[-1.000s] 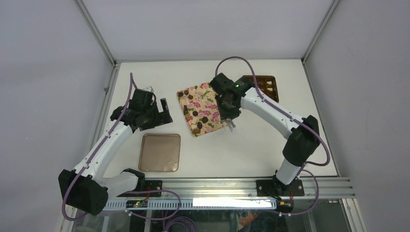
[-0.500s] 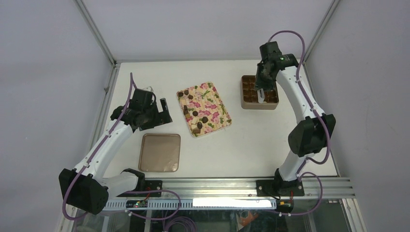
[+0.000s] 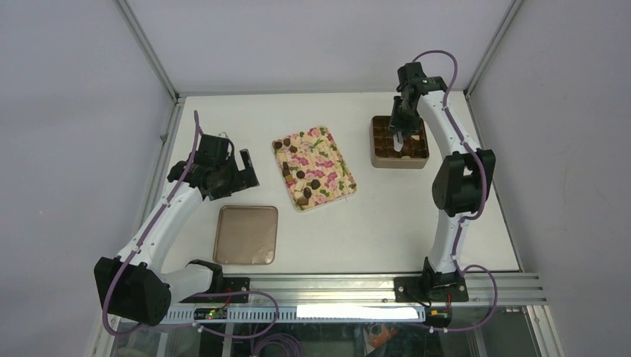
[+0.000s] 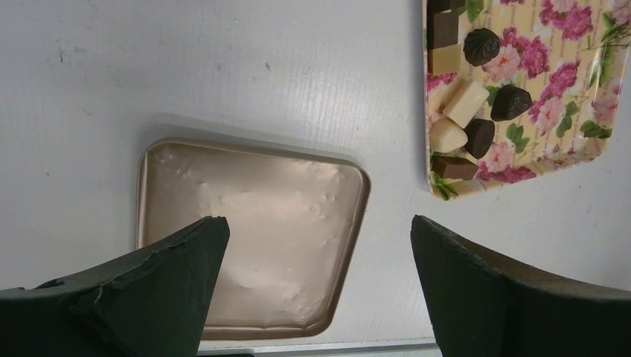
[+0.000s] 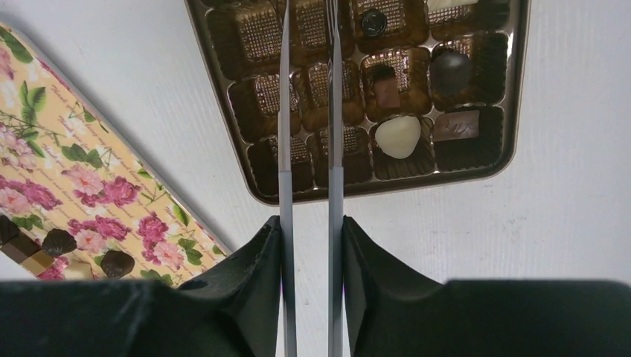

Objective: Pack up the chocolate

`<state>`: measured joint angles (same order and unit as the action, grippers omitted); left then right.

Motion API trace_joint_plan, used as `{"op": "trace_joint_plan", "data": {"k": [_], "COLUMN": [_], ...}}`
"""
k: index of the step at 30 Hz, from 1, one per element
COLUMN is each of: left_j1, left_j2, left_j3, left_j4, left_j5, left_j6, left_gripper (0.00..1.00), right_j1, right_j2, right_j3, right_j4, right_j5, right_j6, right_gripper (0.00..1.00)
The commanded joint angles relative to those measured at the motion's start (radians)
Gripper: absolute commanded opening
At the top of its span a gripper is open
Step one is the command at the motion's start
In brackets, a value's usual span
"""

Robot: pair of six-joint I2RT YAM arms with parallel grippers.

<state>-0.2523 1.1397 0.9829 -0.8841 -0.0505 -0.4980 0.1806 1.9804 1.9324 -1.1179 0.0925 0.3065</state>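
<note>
Right gripper (image 5: pixel 307 30): thin metal blades (image 5: pixel 285 149) stand a narrow gap apart over the brown square gridded box (image 5: pixel 257 33). The tips are out of view, so whether they pinch anything cannot be told. Left gripper (image 4: pixel 316 223): black fingers spread wide, empty, above the flat tan square lid (image 4: pixel 253 208). Small dark and pale chocolate pieces (image 4: pixel 491 48): several in box cells, the rest on the floral rectangular tray (image 4: pixel 551 97) between lid and box

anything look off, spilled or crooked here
Only the floral tray sits turned at an angle to the edges of the table; the compartment box and lid lie square. No chocolates show loose on the table: all are on the tray or in the box.
</note>
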Motion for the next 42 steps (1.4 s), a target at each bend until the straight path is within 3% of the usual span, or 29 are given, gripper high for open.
{"op": "trace_joint_plan", "data": {"k": [1, 8, 16, 25, 30, 37, 42], "left_j1": [0.016, 0.023, 0.025, 0.025, 0.025, 0.026, 0.027], "left_j2": [0.001, 0.005, 0.003, -0.004, -0.021, -0.022, -0.030], "left_j3": [0.014, 0.012, 0.016, 0.025, 0.023, 0.026, 0.025], "left_j4": [0.037, 0.037, 0.037, 0.037, 0.037, 0.038, 0.037], "left_j5": [0.009, 0.014, 0.023, 0.041, 0.043, 0.049, 0.049], "left_j6": [0.034, 0.041, 0.043, 0.041, 0.039, 0.024, 0.026], "left_gripper": [0.99, 0.99, 0.99, 0.99, 0.99, 0.99, 0.99], "right_j1": [-0.009, -0.010, -0.012, -0.012, 0.022, 0.206, 0.410], "right_j2": [0.015, 0.047, 0.039, 0.001, -0.133, -0.353, -0.414], "right_j3": [0.068, 0.055, 0.053, 0.061, -0.001, -0.225, -0.387], "right_j4": [0.031, 0.035, 0.034, 0.014, 0.042, 0.092, 0.112], "right_j5": [-0.024, -0.039, -0.042, -0.039, -0.060, -0.055, -0.062], "right_j6": [-0.023, -0.017, -0.015, -0.027, -0.028, -0.020, 0.003], "right_gripper": [0.00, 0.00, 0.35, 0.37, 0.33, 0.33, 0.34]}}
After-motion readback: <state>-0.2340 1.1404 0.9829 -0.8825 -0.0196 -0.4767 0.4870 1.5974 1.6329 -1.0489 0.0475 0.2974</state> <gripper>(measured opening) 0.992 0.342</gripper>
